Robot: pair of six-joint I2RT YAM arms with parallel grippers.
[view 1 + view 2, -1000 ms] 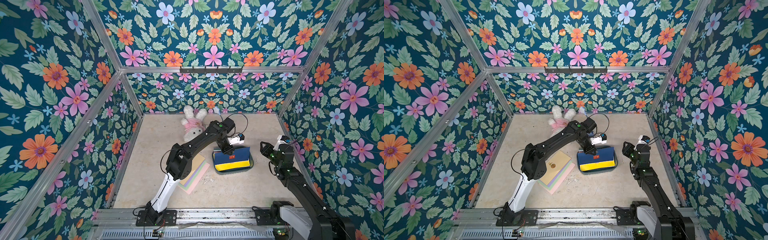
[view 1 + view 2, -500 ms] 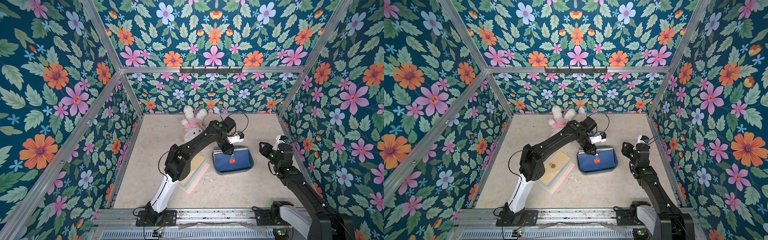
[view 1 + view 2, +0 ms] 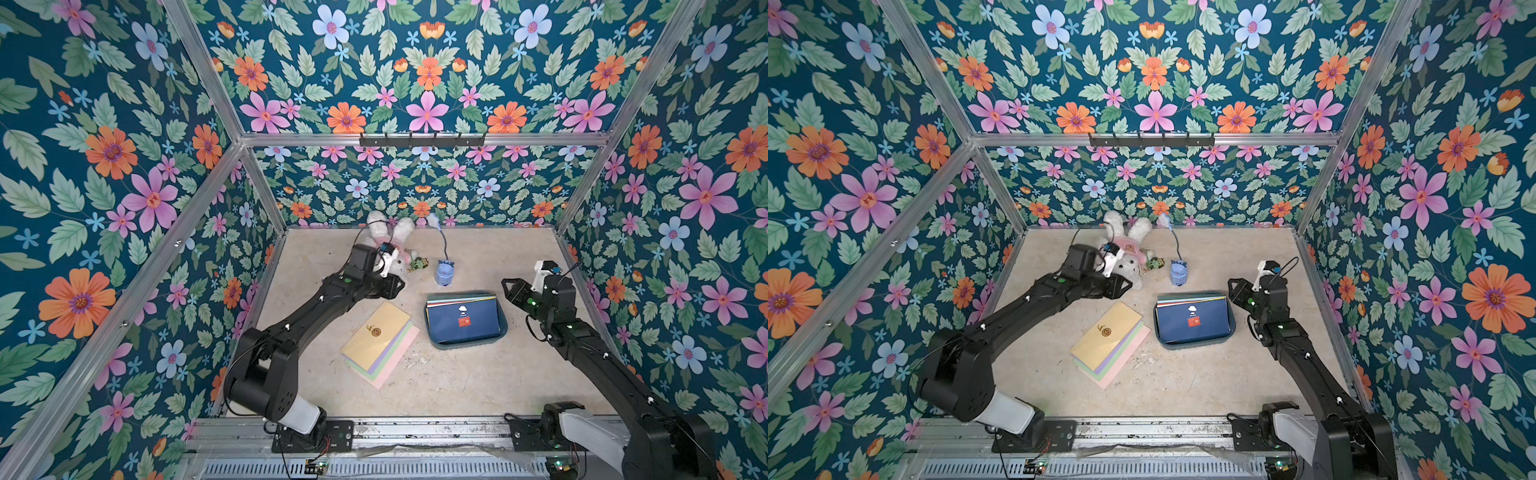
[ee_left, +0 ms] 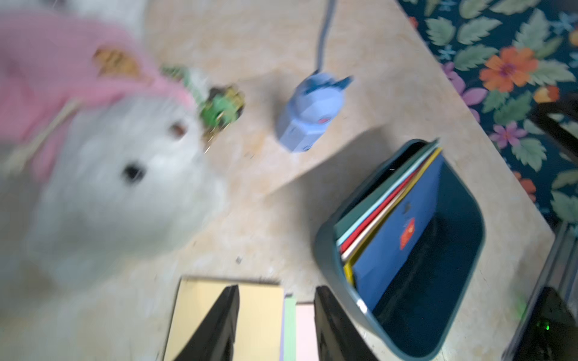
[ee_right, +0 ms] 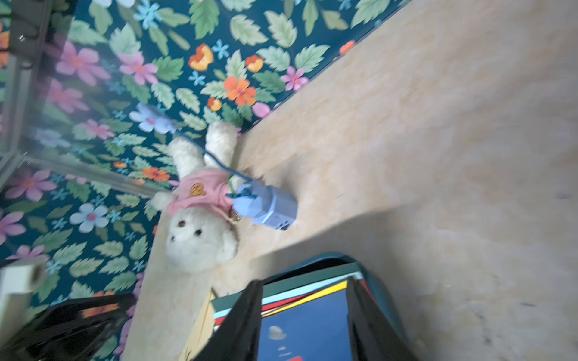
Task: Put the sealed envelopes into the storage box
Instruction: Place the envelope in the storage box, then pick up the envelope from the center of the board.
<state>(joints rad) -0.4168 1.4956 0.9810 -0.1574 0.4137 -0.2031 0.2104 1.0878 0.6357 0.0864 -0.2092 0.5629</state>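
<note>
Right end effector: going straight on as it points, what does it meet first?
Probably the sealed envelopes leaning in the storage box, framed between the right end effector's open jaws in its wrist view; depth is unclear.

Walls (image 3: 428, 112) papered dark teal, patterned with pink, orange and pale blue flowers and green leaves. Mottled beige tabletop (image 3: 457, 374). Dark teal box (image 3: 465, 344) of envelopes: a navy envelope (image 3: 463, 320) with a red sticker and white cloud mark, plus edges of yellow, cream, red, pale blue and green. A loose stack (image 3: 376, 328) shows tan-yellow with a gold seal, lilac, green, pink. White plush rabbit (image 3: 1128, 268) in pink. Pale blue toy (image 3: 444, 272).
</note>
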